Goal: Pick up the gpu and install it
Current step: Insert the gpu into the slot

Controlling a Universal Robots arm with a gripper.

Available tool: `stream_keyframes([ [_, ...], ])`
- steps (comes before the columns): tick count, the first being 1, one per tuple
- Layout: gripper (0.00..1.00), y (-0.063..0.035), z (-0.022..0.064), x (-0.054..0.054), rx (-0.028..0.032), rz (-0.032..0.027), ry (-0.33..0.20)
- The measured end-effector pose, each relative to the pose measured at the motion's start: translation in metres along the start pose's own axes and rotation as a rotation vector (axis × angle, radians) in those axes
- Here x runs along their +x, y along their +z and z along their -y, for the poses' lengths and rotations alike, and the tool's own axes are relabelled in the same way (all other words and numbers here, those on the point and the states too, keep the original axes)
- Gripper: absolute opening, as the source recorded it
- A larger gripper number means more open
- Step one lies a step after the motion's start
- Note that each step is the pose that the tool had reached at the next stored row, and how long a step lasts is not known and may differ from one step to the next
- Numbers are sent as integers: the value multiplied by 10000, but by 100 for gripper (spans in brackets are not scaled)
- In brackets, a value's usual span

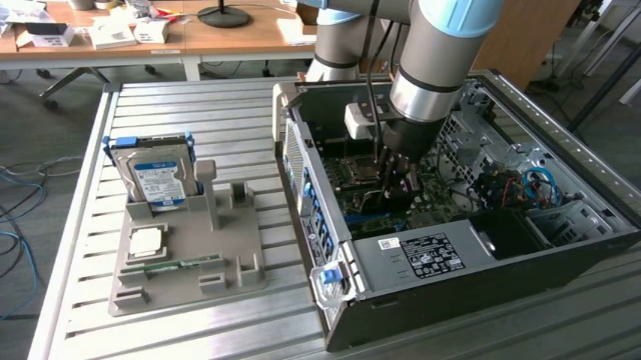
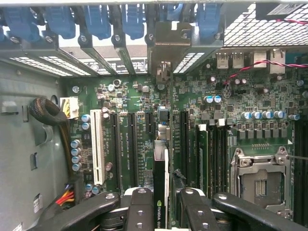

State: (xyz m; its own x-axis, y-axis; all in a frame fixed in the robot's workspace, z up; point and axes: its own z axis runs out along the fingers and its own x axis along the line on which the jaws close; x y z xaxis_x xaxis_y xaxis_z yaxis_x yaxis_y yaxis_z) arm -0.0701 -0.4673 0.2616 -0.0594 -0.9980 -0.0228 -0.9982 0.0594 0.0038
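Observation:
The gpu (image 2: 161, 168) is a thin dark card seen edge-on, with a green logo near my fingers and its metal bracket (image 2: 164, 72) at the case's rear slot openings. My gripper (image 2: 163, 204) is shut on it, one black finger on each side. The card stands upright over the green motherboard (image 2: 130, 96), in line with a long black expansion slot; whether it is seated I cannot tell. In the exterior view the gripper (image 1: 398, 184) reaches down inside the open computer case (image 1: 300, 150), with the gpu (image 1: 403, 196) a dark shape beneath it, just above the board.
A grey fixture (image 1: 191, 255) on the slatted table to the exterior view's left holds an upright hard drive (image 1: 155, 180), a processor chip (image 1: 147, 241) and a green memory stick (image 1: 180, 264). Inside the case are the power supply (image 1: 431, 255), an open processor socket (image 2: 260, 183), a white slot (image 2: 97, 144) and blue slot latches (image 2: 96, 21).

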Motion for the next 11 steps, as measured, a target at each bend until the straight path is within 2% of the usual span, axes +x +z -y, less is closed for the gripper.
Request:
stream_keyframes([
  [3,26,-1,0,0,-2,17,-10],
  [11,26,-1,0,-1,-4,19,-57],
])
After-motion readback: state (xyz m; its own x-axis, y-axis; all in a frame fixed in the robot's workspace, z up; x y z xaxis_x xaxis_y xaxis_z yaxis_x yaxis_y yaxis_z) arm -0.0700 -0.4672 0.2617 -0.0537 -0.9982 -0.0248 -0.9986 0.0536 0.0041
